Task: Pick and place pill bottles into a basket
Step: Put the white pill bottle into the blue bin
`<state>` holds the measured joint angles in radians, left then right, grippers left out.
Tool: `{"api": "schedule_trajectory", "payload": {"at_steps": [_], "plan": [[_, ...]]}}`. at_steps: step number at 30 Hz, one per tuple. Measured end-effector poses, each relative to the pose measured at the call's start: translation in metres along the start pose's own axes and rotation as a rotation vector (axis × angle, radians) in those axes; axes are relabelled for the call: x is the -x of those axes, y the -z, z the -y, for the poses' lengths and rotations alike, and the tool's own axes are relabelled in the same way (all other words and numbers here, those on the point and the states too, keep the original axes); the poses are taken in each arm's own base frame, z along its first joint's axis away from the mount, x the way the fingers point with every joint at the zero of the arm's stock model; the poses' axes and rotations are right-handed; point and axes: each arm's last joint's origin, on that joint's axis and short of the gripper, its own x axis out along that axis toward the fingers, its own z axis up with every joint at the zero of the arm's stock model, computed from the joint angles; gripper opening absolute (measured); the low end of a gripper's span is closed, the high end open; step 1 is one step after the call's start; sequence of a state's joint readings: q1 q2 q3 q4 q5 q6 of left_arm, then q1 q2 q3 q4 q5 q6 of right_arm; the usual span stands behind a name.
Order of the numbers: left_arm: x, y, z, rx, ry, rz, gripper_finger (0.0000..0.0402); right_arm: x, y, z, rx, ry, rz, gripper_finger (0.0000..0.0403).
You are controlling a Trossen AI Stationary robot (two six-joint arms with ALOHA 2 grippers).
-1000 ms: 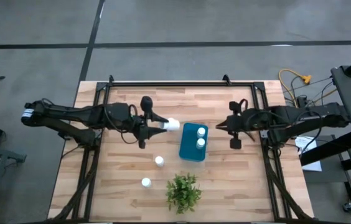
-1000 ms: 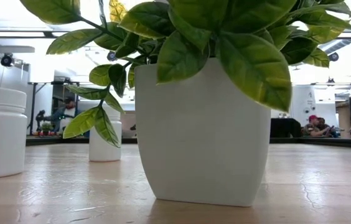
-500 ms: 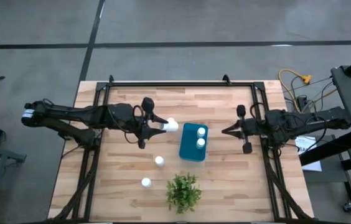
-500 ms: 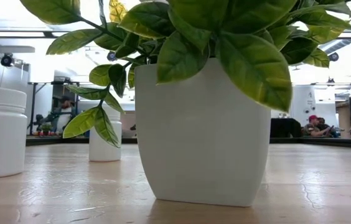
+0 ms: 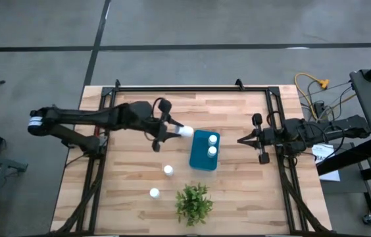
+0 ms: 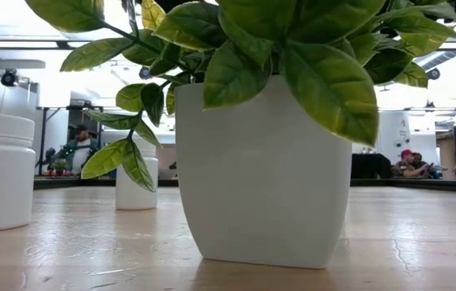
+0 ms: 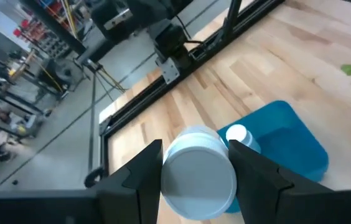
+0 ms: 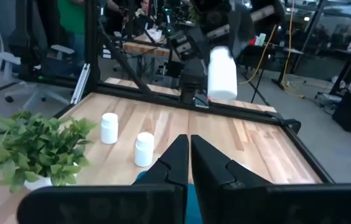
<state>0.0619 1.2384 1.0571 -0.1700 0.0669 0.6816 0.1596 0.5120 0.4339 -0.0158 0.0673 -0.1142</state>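
Left tool (image 5: 175, 132) carried bottle (image 5: 186, 131) closer to basket (image 5: 203, 151), clamped on it. Right tool (image 5: 240, 140) retreated, fingers together. Wood counter (image 5: 238, 191), workshop behind. One plant (image 5: 193, 202); bottles: two in basket, two on counter.

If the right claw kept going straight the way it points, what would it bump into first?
It's unclear what it would meet first: the shut right gripper points across the table toward the basket, high enough to pass above its rim.

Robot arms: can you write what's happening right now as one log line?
left gripper: holding bottle beside basket | right gripper: shut, empty | bottles in basket: two
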Motion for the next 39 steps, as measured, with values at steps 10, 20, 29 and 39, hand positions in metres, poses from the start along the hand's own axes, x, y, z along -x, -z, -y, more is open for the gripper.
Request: {"api": "schedule_trajectory", "payload": {"at_steps": [10, 20, 29, 39], "plan": [[-0.028, 0.003, -0.031, 0.136, 0.091, 0.051, 0.0144, 0.001, -0.003, 0.0, -0.005, 0.003, 0.003, 0.0009], [-0.048, -0.001, -0.043, 0.172, 0.174, 0.005, 0.0144, 0.006, -0.002, 0.0, 0.018, -0.013, 0.023, 0.0009], [-0.06, 0.006, -0.039, 0.193, 0.198, -0.024, 0.0144, 0.015, 0.026, -0.002, -0.036, 0.005, 0.037, 0.0009], [-0.064, 0.014, -0.034, 0.208, 0.232, -0.054, 0.0144, 0.024, 0.058, -0.005, -0.089, 0.014, 0.103, 0.0009]]}}
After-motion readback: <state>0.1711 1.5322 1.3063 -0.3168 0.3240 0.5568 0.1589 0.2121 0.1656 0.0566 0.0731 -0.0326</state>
